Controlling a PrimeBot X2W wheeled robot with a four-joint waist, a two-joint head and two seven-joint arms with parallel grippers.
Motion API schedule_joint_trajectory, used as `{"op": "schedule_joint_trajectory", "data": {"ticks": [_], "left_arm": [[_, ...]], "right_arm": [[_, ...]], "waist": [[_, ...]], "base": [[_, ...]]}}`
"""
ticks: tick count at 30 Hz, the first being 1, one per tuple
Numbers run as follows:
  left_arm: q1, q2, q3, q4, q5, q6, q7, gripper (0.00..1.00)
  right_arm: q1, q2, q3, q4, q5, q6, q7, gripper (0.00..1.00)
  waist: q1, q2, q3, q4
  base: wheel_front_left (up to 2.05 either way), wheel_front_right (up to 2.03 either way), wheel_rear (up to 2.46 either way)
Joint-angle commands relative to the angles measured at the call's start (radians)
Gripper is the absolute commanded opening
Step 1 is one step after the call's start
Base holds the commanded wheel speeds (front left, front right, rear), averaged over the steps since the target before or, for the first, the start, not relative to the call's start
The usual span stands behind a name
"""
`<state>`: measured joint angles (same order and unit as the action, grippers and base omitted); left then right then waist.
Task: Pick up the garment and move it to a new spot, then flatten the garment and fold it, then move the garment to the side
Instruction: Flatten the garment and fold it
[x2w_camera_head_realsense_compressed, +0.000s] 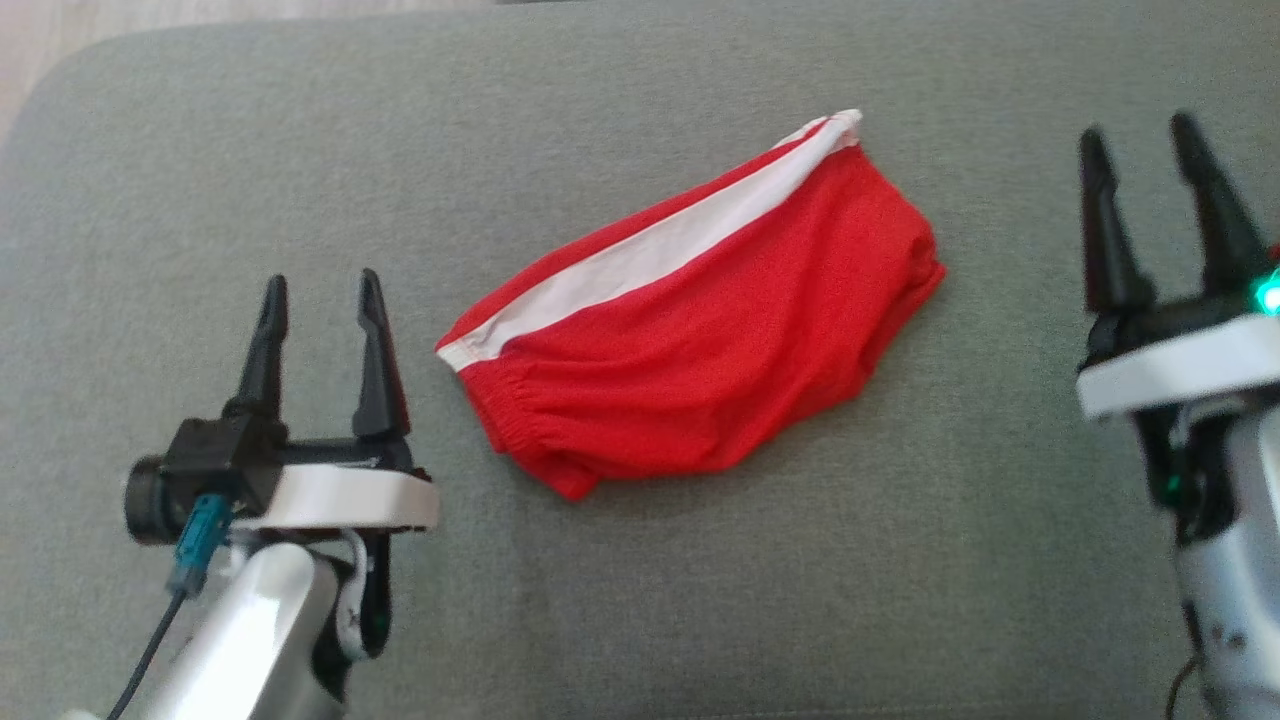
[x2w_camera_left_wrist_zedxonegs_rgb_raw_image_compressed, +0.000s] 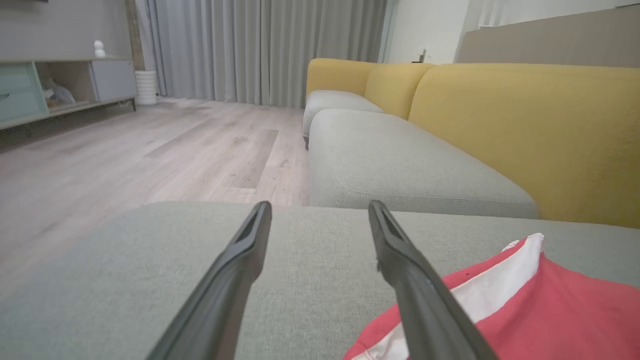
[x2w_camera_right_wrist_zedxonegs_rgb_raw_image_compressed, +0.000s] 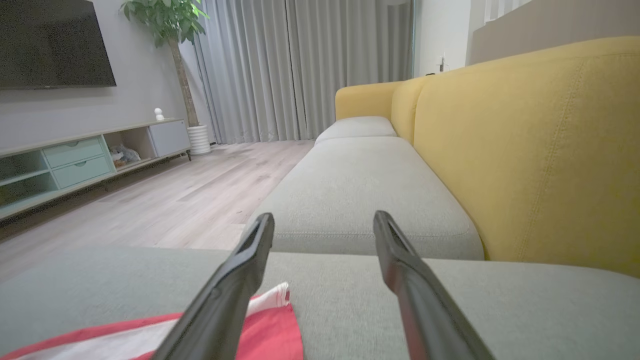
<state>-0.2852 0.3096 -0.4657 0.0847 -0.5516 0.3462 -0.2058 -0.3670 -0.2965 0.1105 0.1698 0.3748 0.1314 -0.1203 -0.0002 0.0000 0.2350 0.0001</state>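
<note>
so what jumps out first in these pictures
The red-and-white garment grabs the eye, lying rumpled in the middle of the grey seat cushion. The left gripper and right gripper sit either side of it, both open and empty. In the wrist views, the yellow backrest stands out.

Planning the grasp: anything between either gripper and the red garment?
Nothing visible. The red garment lies on the grey cushion; left gripper and right gripper sit open either side, not touching it.

A yellow-backed sofa (x2w_camera_right_wrist_zedxonegs_rgb_raw_image_compressed: 525, 150) with grey seats stood on the right. Grey curtains (x2w_camera_right_wrist_zedxonegs_rgb_raw_image_compressed: 300, 65) hung far beyond the pale wood floor (x2w_camera_right_wrist_zedxonegs_rgb_raw_image_compressed: 200, 200).
</note>
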Motion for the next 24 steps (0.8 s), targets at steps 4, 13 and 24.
{"op": "schedule_joint_trajectory", "data": {"ticks": [4, 13, 24], "left_arm": [[-0.023, 0.077, 0.046, -0.045, 0.058, 0.029, -0.016, 1.00], [0.036, 0.123, 0.026, -0.044, 0.074, 0.057, 0.047, 1.00], [0.076, 0.123, 0.014, -0.039, 0.050, 0.061, 0.077, 1.00]], "right_arm": [[0.105, 0.053, -0.024, -0.164, -0.058, -0.001, 0.053, 1.00], [0.287, 0.125, -0.038, -0.337, -0.096, -0.001, 0.156, 1.00], [0.332, 0.136, -0.051, -0.355, -0.084, -0.001, 0.196, 1.00]], "waist": [[0.0002, 0.0000, -0.018, -0.032], [0.0002, 0.0000, -0.040, -0.062], [0.0002, 0.0000, -0.040, -0.052]], "base": [[0.00, 0.00, 0.00], [0.00, 0.00, 0.00], [0.00, 0.00, 0.00]]}}
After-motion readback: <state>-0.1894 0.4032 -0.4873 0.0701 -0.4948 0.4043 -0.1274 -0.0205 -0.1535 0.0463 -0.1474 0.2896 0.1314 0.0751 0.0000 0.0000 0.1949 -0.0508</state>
